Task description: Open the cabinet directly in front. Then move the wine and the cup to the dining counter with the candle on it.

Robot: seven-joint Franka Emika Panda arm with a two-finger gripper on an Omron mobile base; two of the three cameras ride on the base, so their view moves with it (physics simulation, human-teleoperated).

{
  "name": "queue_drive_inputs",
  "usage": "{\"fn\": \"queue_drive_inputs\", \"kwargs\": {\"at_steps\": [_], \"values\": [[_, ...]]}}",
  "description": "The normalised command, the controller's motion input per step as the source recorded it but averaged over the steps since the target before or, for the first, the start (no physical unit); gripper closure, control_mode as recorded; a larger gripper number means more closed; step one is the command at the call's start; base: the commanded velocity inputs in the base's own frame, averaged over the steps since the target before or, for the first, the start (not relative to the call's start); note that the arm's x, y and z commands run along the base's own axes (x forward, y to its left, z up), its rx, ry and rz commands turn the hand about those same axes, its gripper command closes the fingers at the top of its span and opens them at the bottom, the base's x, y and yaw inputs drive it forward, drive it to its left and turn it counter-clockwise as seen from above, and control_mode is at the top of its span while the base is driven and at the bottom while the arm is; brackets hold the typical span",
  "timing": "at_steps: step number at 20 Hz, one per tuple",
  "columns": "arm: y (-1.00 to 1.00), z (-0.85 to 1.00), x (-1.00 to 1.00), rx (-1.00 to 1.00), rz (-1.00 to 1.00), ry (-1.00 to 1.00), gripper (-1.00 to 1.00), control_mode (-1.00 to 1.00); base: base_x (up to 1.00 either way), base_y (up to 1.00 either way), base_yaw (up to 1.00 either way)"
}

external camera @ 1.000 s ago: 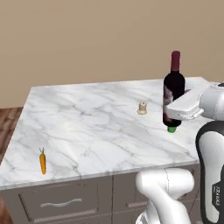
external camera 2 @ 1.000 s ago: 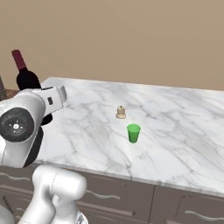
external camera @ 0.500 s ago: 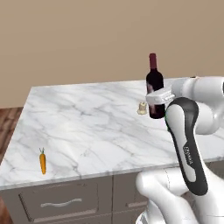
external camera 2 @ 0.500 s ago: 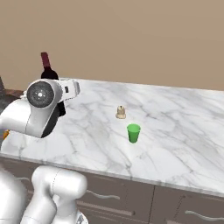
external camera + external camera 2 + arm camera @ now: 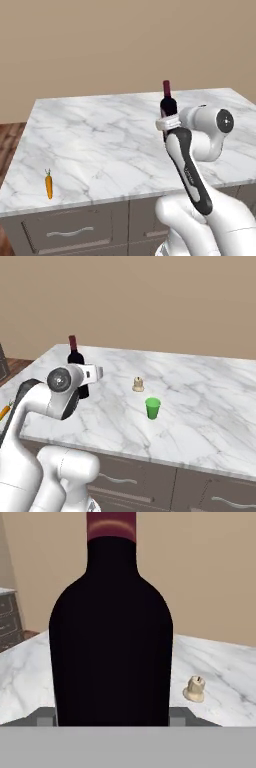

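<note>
My gripper [image 5: 168, 123] is shut on the wine [image 5: 168, 102], a dark bottle with a red foil neck, held upright low over the dining counter [image 5: 95, 145]. In the hand view the wine [image 5: 112, 642] stands close between the fingertips [image 5: 45, 717] of my gripper [image 5: 111, 718]. From the right base, the wine [image 5: 76, 360] stands at the left of the marble top [image 5: 200, 401], partly behind my gripper [image 5: 89, 376]. The green cup [image 5: 153, 407] stands on the counter, right of the bottle. The cabinet is at the far left of the hand view.
A small cream candle [image 5: 138, 385] sits on the counter between bottle and cup, also the candle [image 5: 195, 689] at lower right in the hand view. An orange carrot [image 5: 49, 185] lies near the counter's front left edge. Dark drawers [image 5: 70, 232] run below the top.
The arm has swung inward over the counter with the wine, bringing the bottle closer to the candle. The cup, candle and carrot have stayed put.
</note>
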Motion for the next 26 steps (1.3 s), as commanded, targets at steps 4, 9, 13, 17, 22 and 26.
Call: {"fn": "queue_drive_inputs", "kwargs": {"at_steps": [4,9,13,17,22,26], "values": [[-0.27,-0.81,0.67,0.01,-0.22,-0.21,1.0,-1.0,0.0,0.0,0.0],[-0.21,-0.59,0.93,0.03,-0.25,-0.19,1.0,-1.0,0.0,0.0,0.0],[-0.06,-0.42,1.0,0.04,-0.25,-0.08,1.0,-1.0,0.0,0.0,0.0],[0.0,-0.37,0.92,0.0,-0.12,0.0,1.0,-1.0,0.0,0.0,0.0],[0.0,-0.03,0.2,0.0,-0.01,0.0,1.0,-1.0,0.0,0.0,0.0],[-0.03,-0.02,0.01,0.0,0.0,0.0,1.0,-1.0,0.0,0.0,0.0]]}}
